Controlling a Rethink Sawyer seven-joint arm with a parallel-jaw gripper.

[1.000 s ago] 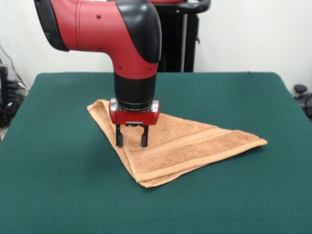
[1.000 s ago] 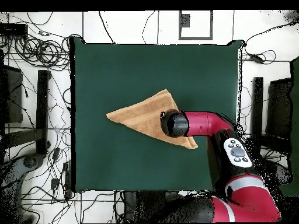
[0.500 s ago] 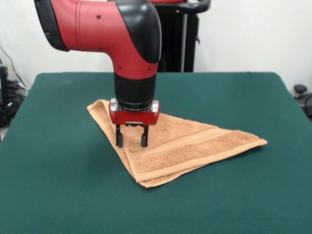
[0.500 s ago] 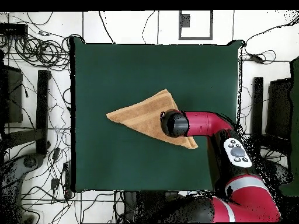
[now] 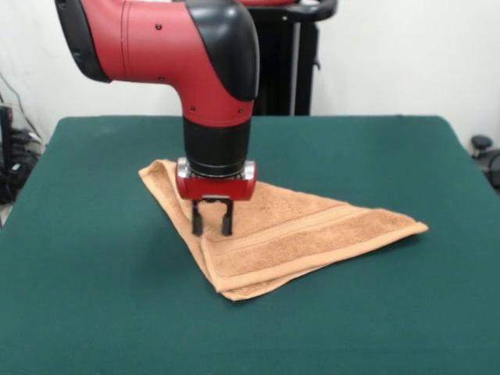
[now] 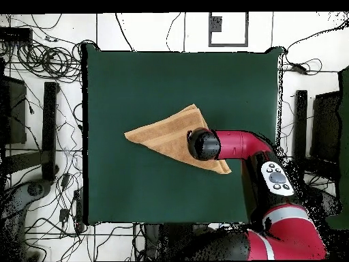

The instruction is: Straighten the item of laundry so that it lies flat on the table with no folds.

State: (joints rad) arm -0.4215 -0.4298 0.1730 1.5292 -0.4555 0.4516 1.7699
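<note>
Counter: large, dark green, felt-like top; bare apart from the towel, which takes up only a small part of it.

Arm: red and black, brought down vertically over the left part of the towel; in the overhead view its wrist hides the cloth beneath.

Towel: tan-orange terry, lying near the middle of the counter, folded over on itself into a triangle. One long point runs out to the right, one corner lies far-left, and the doubled corner lies nearest the camera. Woven border bands are seen along the near-right edge. Judged soft, light and limp, with a rough pile unlikely to slip; no stiffness is to be expected, so any lifted part would sag. Best taken by a pinch of the upper layer only, near a free corner or edge, so that the fold can be peeled back.

Pincer: fingers partly closed but still well apart, tips down on the towel near its left edge. No cloth is held between them yet.
</note>
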